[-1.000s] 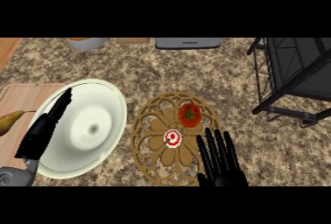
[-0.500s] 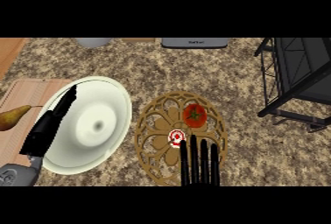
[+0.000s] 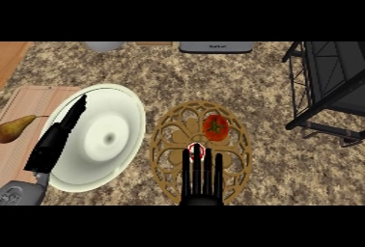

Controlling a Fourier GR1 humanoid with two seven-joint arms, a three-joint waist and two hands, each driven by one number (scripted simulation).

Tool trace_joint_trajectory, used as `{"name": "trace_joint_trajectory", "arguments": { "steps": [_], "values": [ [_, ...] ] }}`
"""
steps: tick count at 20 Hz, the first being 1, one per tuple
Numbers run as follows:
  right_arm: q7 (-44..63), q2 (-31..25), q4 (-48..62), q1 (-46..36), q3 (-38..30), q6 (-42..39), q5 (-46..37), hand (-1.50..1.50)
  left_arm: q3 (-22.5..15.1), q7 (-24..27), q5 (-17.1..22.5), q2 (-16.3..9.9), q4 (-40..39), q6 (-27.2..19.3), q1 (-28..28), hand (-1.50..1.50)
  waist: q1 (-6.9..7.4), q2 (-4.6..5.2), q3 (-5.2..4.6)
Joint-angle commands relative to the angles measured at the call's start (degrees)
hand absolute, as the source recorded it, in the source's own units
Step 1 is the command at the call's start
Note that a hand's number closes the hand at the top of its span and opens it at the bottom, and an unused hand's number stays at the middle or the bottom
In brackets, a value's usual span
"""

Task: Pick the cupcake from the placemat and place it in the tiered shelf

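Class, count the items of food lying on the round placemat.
2: a red tomato toward the gold openwork placemat's far side, and a red-and-white cupcake nearer, partly hidden by the right robot hand.

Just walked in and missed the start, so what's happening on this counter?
The robot's right hand is stretched out over the round placemat, straight fingers reaching the small red-and-white cupcake, which it hasn't gripped. A tomato sits just beyond it on the same mat. The left hand lies open over the rim of a white plate. A pear rests on the wooden board at left. The black tiered shelf stands at right.
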State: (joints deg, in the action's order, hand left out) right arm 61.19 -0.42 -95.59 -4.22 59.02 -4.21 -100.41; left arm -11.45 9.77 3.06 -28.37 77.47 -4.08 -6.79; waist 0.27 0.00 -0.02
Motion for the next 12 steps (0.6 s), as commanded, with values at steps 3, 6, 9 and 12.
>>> {"name": "trace_joint_trajectory", "arguments": {
  "steps": [3,6,9,12],
  "values": [
    [5.5,0.4,4.5,-3.1,1.0,2.6,-0.5,-1.5,1.4,-1.7,-2.6,2.4,0.6,0.0,-0.5,0.0,-0.16,-0.01,0.02],
    [7.1,0.4,9.4,-6.1,0.4,6.7,-0.8,-1.5,2.0,-0.9,-2.2,2.2,1.3,1.8,0.7,0.0,0.01,0.01,0.03],
    [6.4,0.4,11.4,-6.2,-0.6,9.5,-2.4,-1.5,2.6,-1.8,-3.3,3.9,-1.6,0.9,-2.6,0.0,-0.22,0.04,0.03],
    [7.9,0.4,11.3,-6.4,-0.5,8.8,-0.7,-1.5,4.5,0.7,-2.4,1.0,0.9,4.2,1.5,0.0,0.16,-0.02,0.03]
  ]
}}
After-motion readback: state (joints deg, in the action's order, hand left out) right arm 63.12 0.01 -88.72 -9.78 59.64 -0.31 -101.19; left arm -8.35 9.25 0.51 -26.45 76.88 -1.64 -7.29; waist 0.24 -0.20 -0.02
